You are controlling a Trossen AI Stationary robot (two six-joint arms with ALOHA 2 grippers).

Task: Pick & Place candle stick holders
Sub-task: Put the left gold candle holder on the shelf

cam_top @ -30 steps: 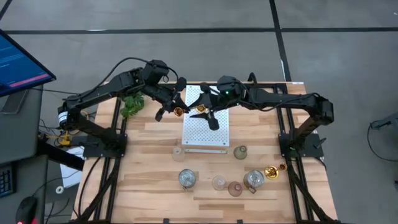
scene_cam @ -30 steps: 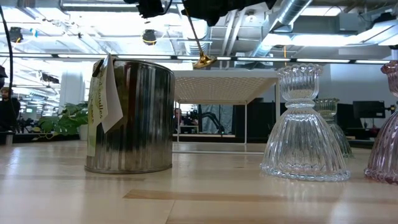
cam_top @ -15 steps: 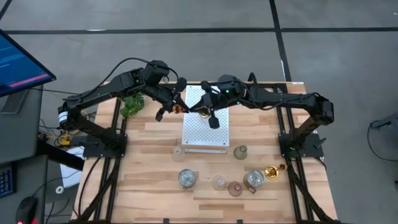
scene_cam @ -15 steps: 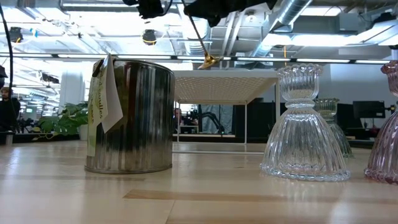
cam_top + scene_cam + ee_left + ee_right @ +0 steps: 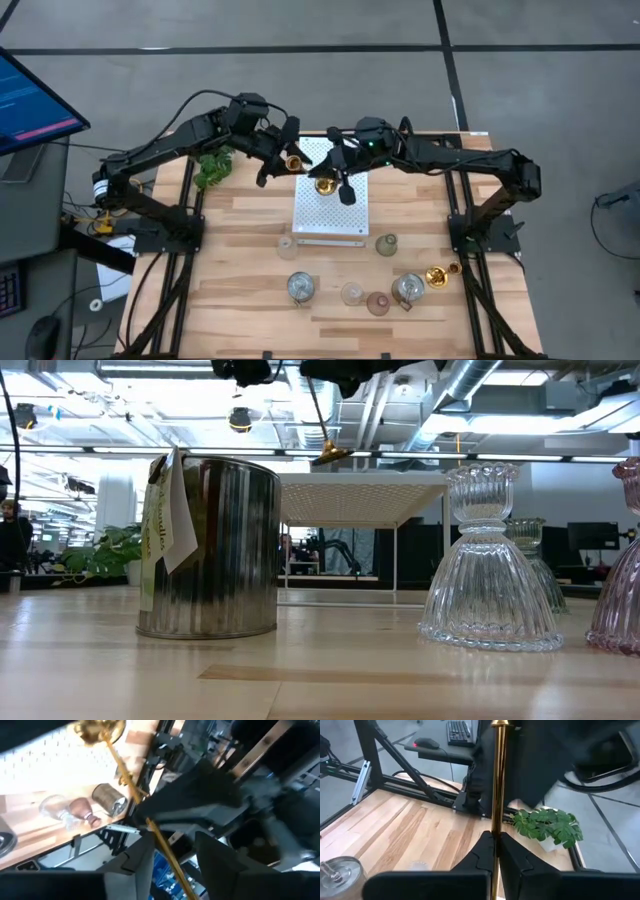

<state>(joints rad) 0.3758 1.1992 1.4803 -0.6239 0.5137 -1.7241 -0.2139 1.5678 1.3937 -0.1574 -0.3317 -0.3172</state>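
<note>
One gold candle stick holder (image 5: 310,174) hangs tilted in the air over the white dotted board (image 5: 330,215). Its round base (image 5: 330,455) is low and its top end (image 5: 293,162) points toward my left gripper. My right gripper (image 5: 338,178) is shut on its shaft. My left gripper (image 5: 277,155) is open. In the left wrist view its fingers (image 5: 142,860) stand on either side of the shaft near the top end. The second gold holder (image 5: 437,274) stands upright at the near right. Several glass cups (image 5: 352,293) stand along the near part of the table. My right gripper pinches the gold holder's shaft (image 5: 495,820) between its two fingers, which lie across it. It comes from the table's right side. The holder is lifted clear of the board and tilted, with its base (image 5: 325,185) lower than its top end.
A leafy green plant (image 5: 213,168) sits at the far left beside my left arm. A silvery cup (image 5: 210,545), a clear ribbed glass cup (image 5: 490,560) and a pinkish one (image 5: 620,580) stand near the front edge. A greenish cup (image 5: 386,244) stands right of the board.
My left gripper has gone a little toward the table's far edge and closer to my right gripper. The gold holder has turned in the air: its top end has swung toward the far edge and its base a little toward the near edge. It stays clear of the board.
</note>
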